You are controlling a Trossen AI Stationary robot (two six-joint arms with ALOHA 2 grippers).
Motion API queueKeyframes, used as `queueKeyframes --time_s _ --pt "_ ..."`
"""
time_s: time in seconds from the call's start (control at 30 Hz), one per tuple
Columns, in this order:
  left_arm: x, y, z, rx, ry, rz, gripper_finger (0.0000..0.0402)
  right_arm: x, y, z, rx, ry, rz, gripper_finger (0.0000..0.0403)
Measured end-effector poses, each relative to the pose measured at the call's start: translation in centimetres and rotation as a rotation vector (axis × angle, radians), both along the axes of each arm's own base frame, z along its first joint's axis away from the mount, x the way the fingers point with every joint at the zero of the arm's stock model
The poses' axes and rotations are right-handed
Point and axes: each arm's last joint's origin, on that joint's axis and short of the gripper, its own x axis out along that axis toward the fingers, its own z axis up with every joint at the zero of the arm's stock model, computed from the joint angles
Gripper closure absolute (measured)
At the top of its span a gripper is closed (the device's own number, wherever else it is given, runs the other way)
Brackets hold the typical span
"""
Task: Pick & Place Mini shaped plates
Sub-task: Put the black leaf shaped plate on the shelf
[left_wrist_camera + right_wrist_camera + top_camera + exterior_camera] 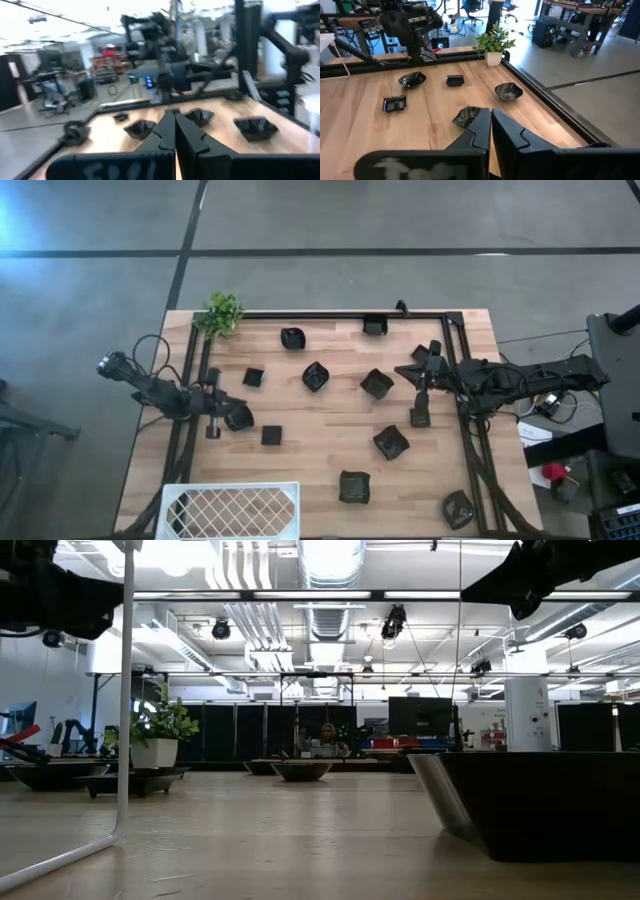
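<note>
Mini shaped plates (376, 384), glossy black, varied outlines, scattered on wood; left claw (212, 430) and right claw (421, 384) clenched, empty.

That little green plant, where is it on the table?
In the high view the green plant stands at the table's far left corner, beside the black frame, with a mini plate nearest to its right.

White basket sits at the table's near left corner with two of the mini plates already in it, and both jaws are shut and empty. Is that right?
Not quite. The white basket is at that corner, but the high view shows only its bare lattice; no mini plates are in it, they all lie on the table. The left gripper and right gripper have their jaws shut and empty, as you said.
</note>
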Motion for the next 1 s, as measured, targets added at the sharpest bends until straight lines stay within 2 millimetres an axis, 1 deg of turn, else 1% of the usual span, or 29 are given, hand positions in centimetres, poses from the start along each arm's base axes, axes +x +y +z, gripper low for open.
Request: queueKeyframes --time_s 0.1,0.27,0.43,0.7,0.8,1.0 --pt "-0.1 0.2 1.2 -0.020 -0.019 0.047 0.0402 0.0 0.0 0.0 0.000 0.000 0.000 0.0390" --pt "0.2 0.2 2.5 -0.016 0.030 0.112 0.0402 0.0 0.0 0.0 0.000 0.001 0.000 0.0390" --pt "0.7 0.2 3.0 -0.052 0.177 0.240 0.0402 0.0 0.0 0.0 -0.006 0.003 0.001 0.0390" --pt "1.0 0.2 4.5 -0.197 0.365 0.310 0.0402 0.0 0.0 -0.1 -0.007 0.005 0.002 0.0390" --pt "1.1 0.0 4.7 -0.234 0.443 0.337 0.0402 0.0 0.0 -0.1 -0.007 0.005 0.002 0.0390" --pt "1.9 -0.7 4.1 -0.323 0.627 0.294 0.0402 0.0 0.0 -0.1 -0.007 0.006 0.003 0.0390"
